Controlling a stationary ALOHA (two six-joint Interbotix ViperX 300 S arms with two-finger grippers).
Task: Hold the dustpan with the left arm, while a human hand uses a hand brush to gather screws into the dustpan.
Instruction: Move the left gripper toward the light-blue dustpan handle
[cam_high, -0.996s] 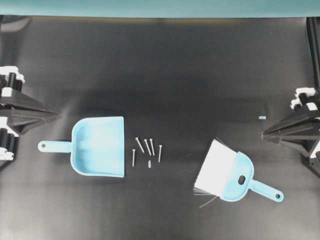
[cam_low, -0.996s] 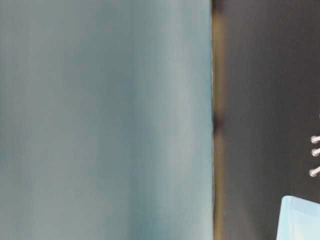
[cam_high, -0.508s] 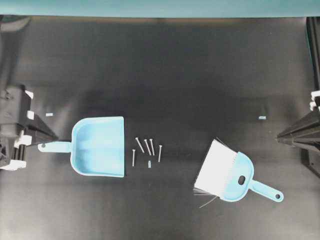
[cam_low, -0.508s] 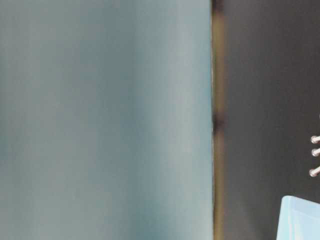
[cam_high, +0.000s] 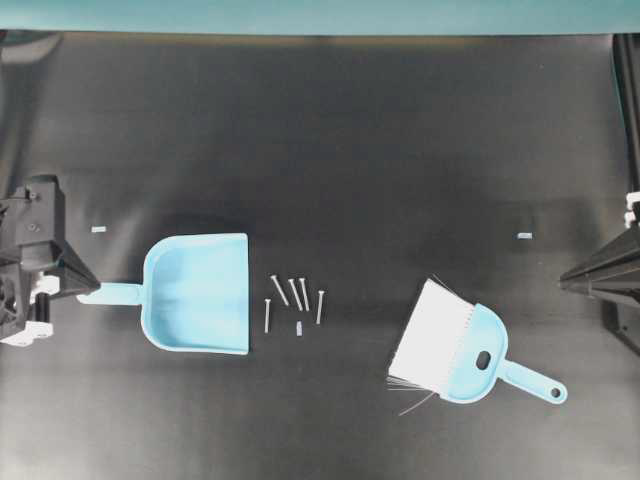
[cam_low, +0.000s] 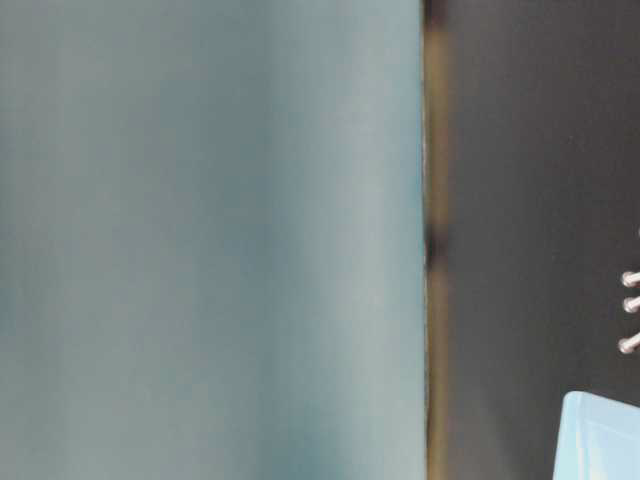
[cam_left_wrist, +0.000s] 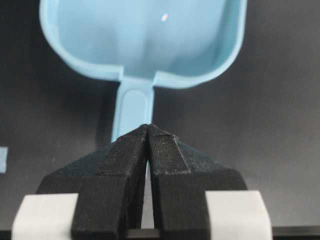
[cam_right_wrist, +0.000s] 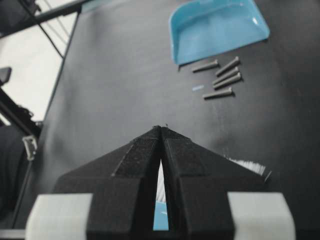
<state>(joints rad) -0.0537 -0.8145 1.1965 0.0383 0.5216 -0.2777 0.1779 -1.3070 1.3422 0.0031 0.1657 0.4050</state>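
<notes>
While poised over the handle tip at left of the overhead frame, left gripper (cam_left_wrist: 149, 131) pressed together, gripping nothing. Dustpan (cam_high: 200, 292) flat at centre-left, screws (cam_high: 295, 300) beside its mouth. Likely to shove the handle unless parted before descending.

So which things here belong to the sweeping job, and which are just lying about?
Job:
- dustpan
- hand brush
- screws
- left gripper, shut, over the dustpan's handle end

Lying about:
- pale tape speck
- pale tape speck
- right gripper, shut
</notes>
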